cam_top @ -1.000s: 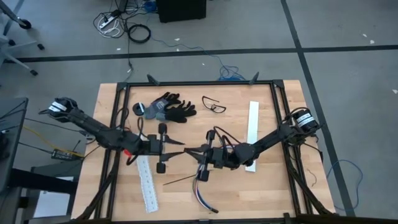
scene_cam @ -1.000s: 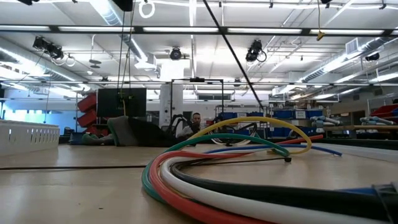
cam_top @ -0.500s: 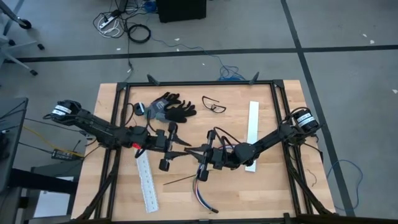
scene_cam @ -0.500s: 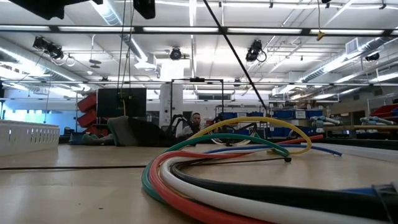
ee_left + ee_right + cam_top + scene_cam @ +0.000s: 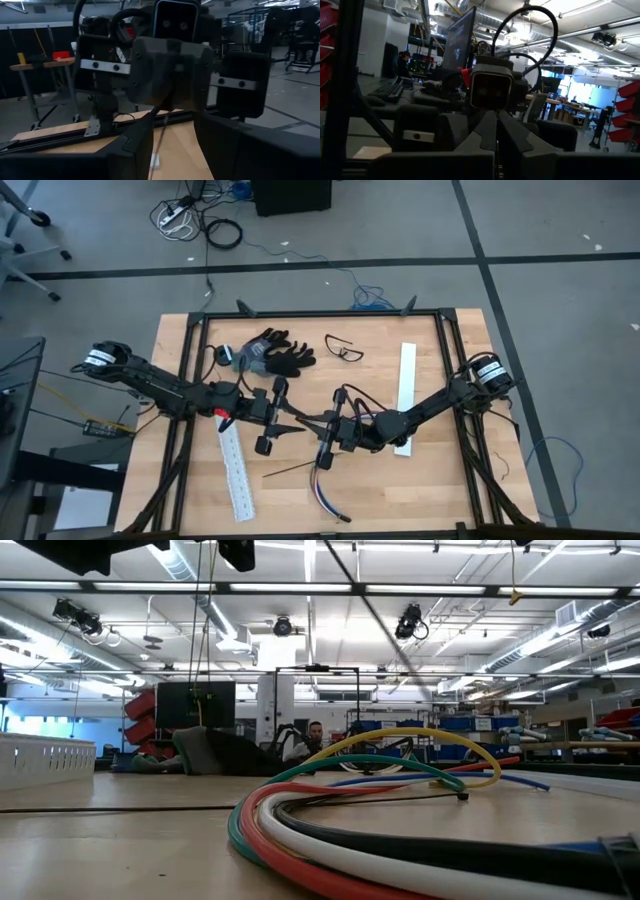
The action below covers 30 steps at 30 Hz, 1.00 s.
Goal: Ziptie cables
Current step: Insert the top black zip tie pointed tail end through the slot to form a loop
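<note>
Two arms reach inward, left claw (image 5: 297, 424) facing right claw (image 5: 318, 423) mid-table.

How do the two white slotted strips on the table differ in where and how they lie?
The left white strip lies near the table's front left, slanted, just below the left gripper; the right white strip lies nearer the right side, almost straight front to back. The right arm crosses the right strip's lower end, while the left strip lies almost fully uncovered. Both are long, flat, white, and rest on the wooden table.
</note>
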Each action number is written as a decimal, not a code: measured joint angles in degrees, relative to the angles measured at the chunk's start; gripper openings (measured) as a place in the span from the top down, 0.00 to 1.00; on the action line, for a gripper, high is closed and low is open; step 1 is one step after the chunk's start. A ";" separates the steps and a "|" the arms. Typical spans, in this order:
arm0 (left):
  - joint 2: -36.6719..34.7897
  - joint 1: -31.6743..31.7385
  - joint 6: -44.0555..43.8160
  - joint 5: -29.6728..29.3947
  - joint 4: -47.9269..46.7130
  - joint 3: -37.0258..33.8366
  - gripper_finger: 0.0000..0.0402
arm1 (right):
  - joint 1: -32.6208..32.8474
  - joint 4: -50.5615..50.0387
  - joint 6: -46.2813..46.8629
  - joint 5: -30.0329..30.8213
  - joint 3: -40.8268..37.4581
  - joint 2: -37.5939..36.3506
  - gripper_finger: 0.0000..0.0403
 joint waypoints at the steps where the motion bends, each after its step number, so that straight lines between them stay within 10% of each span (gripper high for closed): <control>1: 0.00 0.00 0.01 0.03 0.23 0.00 0.66 | -0.07 -0.01 0.02 0.00 0.00 0.00 1.00; 14: -0.02 0.00 0.13 -0.64 1.26 0.00 0.69 | -0.53 -0.85 0.06 -0.02 0.00 -0.02 1.00; 30: -0.02 -0.09 2.98 -0.79 1.25 0.00 1.00 | -0.52 -0.99 0.06 -0.91 0.00 -0.02 0.98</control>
